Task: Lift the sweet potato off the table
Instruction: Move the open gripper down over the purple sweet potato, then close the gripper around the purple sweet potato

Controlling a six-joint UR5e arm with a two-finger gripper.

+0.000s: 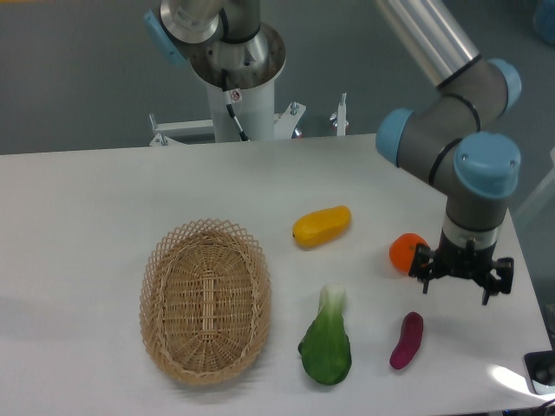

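On the left of the white worktop (78,208) sits an oval wicker basket (205,301), with nothing visible inside it and well apart from the task's target. To its right lies a bok choy (327,340), white stem toward the back and dark leaves toward the front edge. Behind it, a yellow-orange oblong fruit (322,225) rests on its side, clear of everything else.

Further right, the sweet potato (406,341) lies flat near the front edge, a slim magenta-purple tuber running slightly diagonally, with free space on both long sides, which should leave room for fingers to straddle it. A round orange (406,251) sits behind it, partly hidden by the arm's wrist.

The gripper (461,282) hangs pointing down, beside the orange and behind and to the right of the sweet potato, not touching either. Its jaws look spread wide and hold nothing. By my judgement the approach is incomplete: the tool must shift forward and left, align across the tuber's narrow width, then descend.
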